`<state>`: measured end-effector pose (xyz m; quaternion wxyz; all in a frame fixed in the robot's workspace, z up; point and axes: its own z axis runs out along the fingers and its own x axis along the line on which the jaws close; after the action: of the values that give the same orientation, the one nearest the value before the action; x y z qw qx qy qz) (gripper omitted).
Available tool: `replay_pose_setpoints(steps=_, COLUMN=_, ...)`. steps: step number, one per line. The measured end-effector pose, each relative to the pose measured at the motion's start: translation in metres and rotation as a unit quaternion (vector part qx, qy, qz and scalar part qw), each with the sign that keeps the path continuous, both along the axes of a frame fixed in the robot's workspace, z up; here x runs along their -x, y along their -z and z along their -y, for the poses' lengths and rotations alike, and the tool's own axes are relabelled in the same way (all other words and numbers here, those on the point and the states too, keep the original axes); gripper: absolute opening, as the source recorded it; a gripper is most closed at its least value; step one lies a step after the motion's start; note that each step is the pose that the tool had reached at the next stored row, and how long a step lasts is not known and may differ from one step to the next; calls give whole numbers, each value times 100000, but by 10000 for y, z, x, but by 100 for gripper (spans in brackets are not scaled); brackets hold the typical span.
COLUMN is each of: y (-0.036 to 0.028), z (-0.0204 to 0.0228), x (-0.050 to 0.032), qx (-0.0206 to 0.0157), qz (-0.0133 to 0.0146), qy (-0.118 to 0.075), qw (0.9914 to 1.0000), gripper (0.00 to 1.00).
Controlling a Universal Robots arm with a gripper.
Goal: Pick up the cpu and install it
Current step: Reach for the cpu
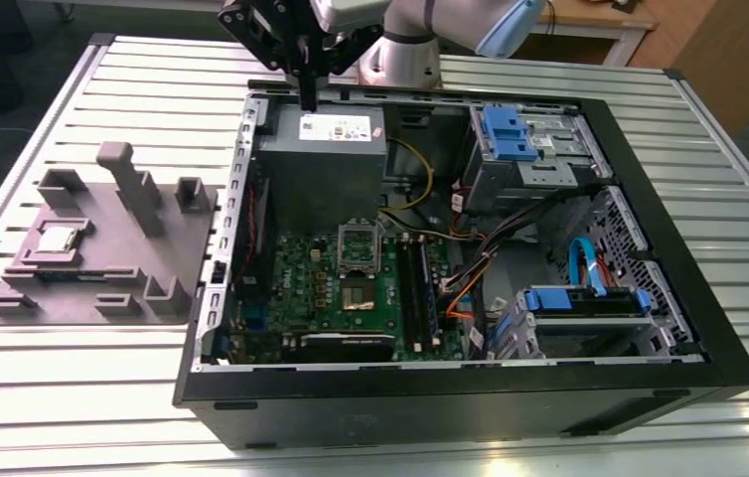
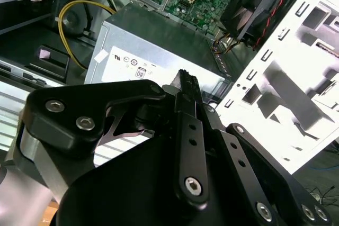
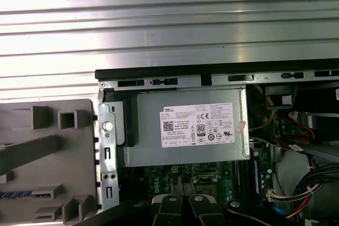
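Observation:
The cpu (image 1: 57, 239), a small silvery square chip, lies flat on the grey fixture (image 1: 109, 283) at the exterior view's left, outside the computer case. My gripper (image 1: 308, 102) hangs over the back edge of the open case, above the grey power supply box (image 1: 326, 169), far from the chip. Its black fingers (image 2: 186, 86) are pressed together with nothing between them, and they point down at the labelled box (image 3: 185, 128). The open processor socket (image 1: 358, 244) sits on the green board (image 1: 335, 288) inside the case.
The black case (image 1: 481, 397) holds blue drive cages (image 1: 521, 134), long black memory sticks (image 1: 416, 283) and loose cables (image 1: 481, 238). The fixture carries tall grey posts (image 1: 129, 184). A slatted metal table (image 1: 83, 397) lies all around.

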<state>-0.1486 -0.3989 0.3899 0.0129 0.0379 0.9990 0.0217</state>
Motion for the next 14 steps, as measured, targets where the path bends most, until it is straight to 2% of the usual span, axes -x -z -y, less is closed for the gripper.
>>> replay_pose_setpoints(steps=3, y=0, z=0, x=2, qx=-2, qz=3, qy=2, qw=100000, gripper=10)
replay_pose_setpoints(steps=4, y=18, z=0, x=199, qx=-3, qz=2, qy=0, qw=100000, gripper=10)
replay_pose_setpoints(steps=8, y=22, z=0, x=242, qx=-1, qz=2, qy=1, qw=100000, gripper=10)
replay_pose_setpoints(steps=14, y=22, z=0, x=246, qx=0, qz=0, qy=1, qw=100000, gripper=10)
